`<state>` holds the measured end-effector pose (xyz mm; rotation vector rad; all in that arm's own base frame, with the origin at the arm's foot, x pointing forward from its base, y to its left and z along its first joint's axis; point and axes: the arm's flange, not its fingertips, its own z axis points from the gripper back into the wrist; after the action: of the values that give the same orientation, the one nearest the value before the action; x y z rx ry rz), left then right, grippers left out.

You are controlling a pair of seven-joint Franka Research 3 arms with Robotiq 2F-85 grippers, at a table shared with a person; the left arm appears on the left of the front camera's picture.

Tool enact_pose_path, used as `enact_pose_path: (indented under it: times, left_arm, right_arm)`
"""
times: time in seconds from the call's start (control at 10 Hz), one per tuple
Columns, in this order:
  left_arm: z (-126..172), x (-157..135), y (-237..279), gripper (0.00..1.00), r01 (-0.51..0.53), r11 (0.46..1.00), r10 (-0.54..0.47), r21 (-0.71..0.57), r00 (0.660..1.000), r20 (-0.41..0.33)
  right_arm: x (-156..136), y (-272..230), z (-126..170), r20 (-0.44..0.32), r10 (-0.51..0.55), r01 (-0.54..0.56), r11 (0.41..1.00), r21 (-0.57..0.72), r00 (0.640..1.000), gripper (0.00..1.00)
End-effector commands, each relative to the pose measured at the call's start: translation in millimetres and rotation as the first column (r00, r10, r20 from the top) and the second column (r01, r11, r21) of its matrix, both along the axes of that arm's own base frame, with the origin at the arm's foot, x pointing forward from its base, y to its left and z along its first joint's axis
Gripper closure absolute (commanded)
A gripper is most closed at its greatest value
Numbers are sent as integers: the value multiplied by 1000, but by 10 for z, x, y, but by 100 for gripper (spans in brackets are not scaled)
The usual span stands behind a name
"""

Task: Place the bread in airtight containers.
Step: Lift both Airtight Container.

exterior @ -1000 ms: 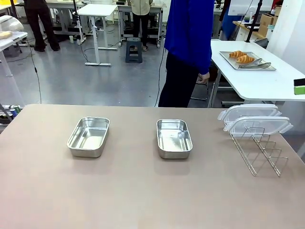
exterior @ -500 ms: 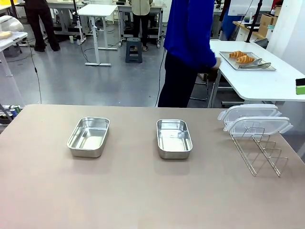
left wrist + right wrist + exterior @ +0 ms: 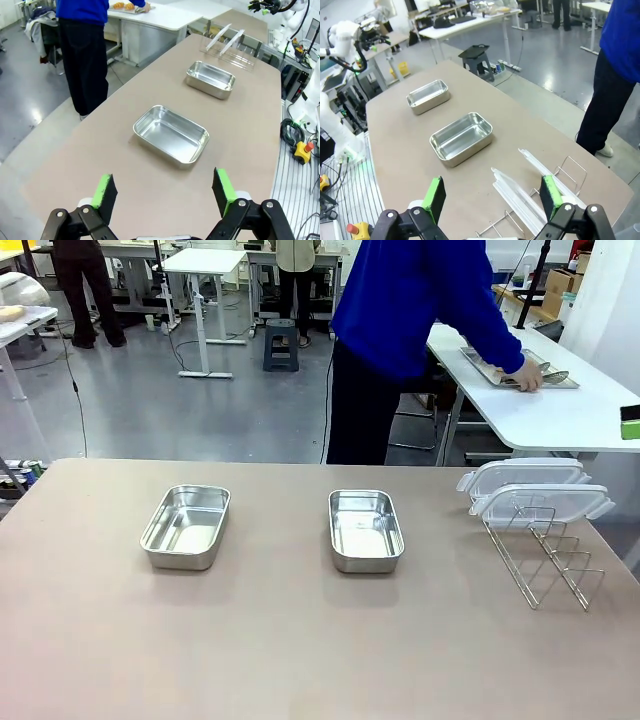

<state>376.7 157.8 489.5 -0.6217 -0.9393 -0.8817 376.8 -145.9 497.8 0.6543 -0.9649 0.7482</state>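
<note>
Both tins are sitting open and empty on the brown table (image 3: 300, 650). In the front view the left tin (image 3: 186, 527) is lying at about 9 o'clock from the right tin (image 3: 366, 530), the two well apart. At 3 o'clock from the right tin a wire rack (image 3: 548, 560) is standing near the table's edge, and two clear lids (image 3: 530, 485) are leaning in it, one just behind the other.

The bread (image 3: 124, 6) is lying on a flat metal tray (image 3: 566, 384) on a white side table (image 3: 560, 420), off the brown table, at about 1 o'clock from the right tin. A person in a blue top (image 3: 400, 310) is standing at the far side, bending toward 2 o'clock, and the person's hand (image 3: 527, 378) is resting on the tray; in the front view that arm is covering the bread.

The left hand (image 3: 162, 182) is hanging above the table with its green-padded fingers spread wide and nothing between them, the left tin lying at 12 o'clock ahead of it. The right hand (image 3: 492, 189) is likewise gaping open and gripping nothing, hovering over the rack and lids, with the right tin at about 11 o'clock.
</note>
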Motion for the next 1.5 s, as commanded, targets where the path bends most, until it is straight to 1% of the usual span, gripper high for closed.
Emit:
enact_pose_path:
  times: [0.0, 1.4]
  left_arm:
    - [11, 19, 12, 0, 12, 1000, -11, -17, 999, 32]
    - [11, 19, 12, 0, 12, 1000, -11, -17, 999, 32]
  right_arm:
    - [47, -10, 5, 38, 8, -8, 1000, 14, 999, 0]
    - [47, -10, 5, 38, 8, -8, 1000, 14, 999, 0]
